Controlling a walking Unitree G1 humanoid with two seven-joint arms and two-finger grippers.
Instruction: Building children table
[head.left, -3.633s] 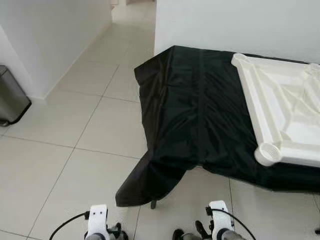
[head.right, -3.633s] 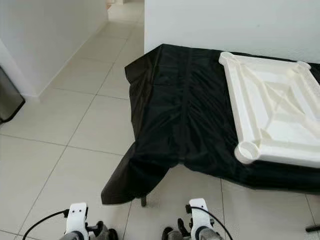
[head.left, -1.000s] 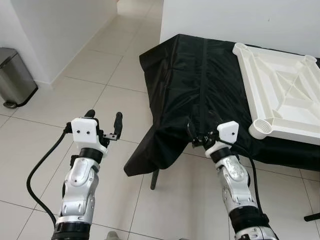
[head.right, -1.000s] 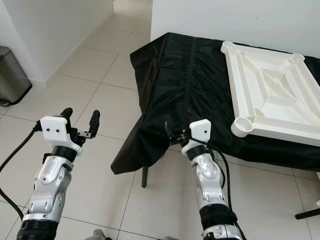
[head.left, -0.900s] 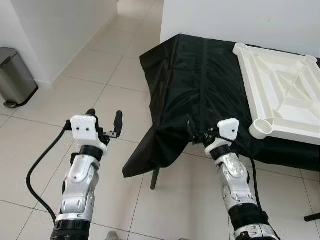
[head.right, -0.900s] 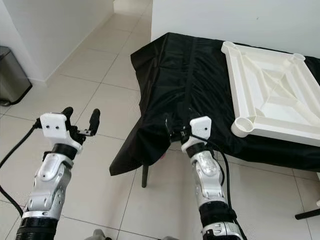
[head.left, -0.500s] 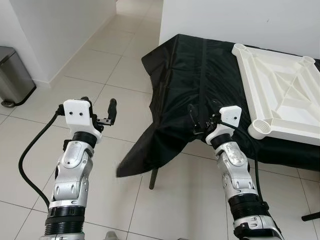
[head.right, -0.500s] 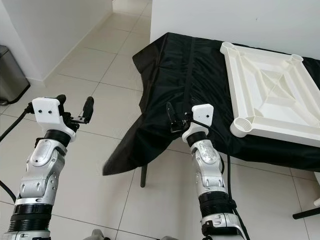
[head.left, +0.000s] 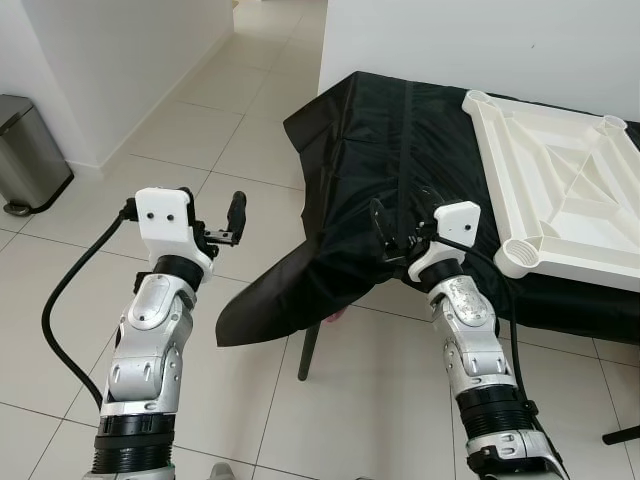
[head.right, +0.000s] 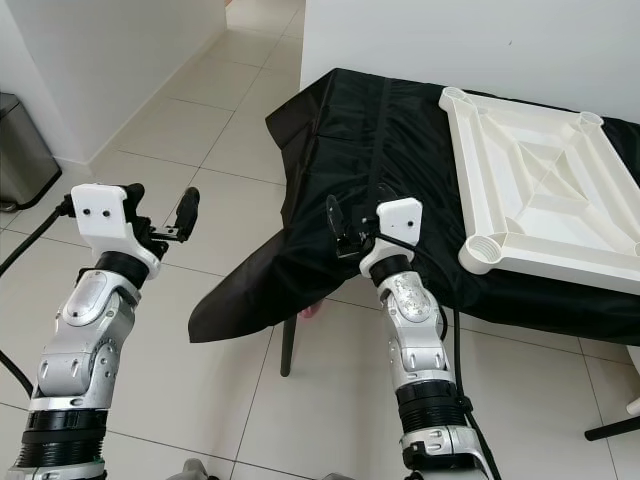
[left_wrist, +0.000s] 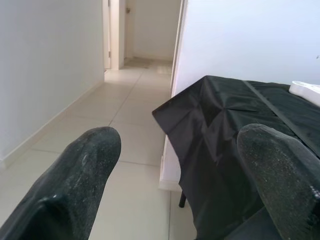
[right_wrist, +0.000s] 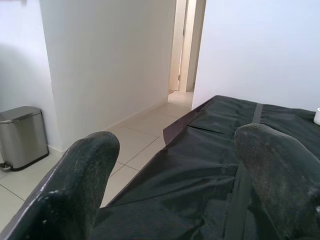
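**Both arms raised before the draped table, white top lying at the far right**

Nearest you, the two silver arms rise from the bottom of the head views. Your left gripper (head.left: 210, 215) is held up over the pale tiled floor (head.left: 90, 300), to the left of the table, its two black fingers (left_wrist: 75, 185) spread apart with nothing between them. A black cable (head.left: 60, 320) loops down from its wrist.

Your right gripper (head.left: 400, 225) sits above the near edge of the black cloth (head.left: 370, 190), its fingers (right_wrist: 280, 180) also parted and empty, pointing out over the dark fabric. The fingertips do not touch the cloth but are held well above it.

The cloth covers a low table and hangs off its near left corner in a loose flap that reaches toward the floor; one dark table leg (head.left: 307, 355) shows beneath it.

Farther off and to the right, the children table top (head.left: 560, 190) lies upside down on the cloth, a white moulded panel with ribs crossing its underside and round leg sockets at its corners. It is well apart from both grippers.

At the far left, a steel pedal bin (head.left: 30, 150) stands against the white wall (head.left: 130, 60), beside a hallway (left_wrist: 142, 30) that runs away into the distance.
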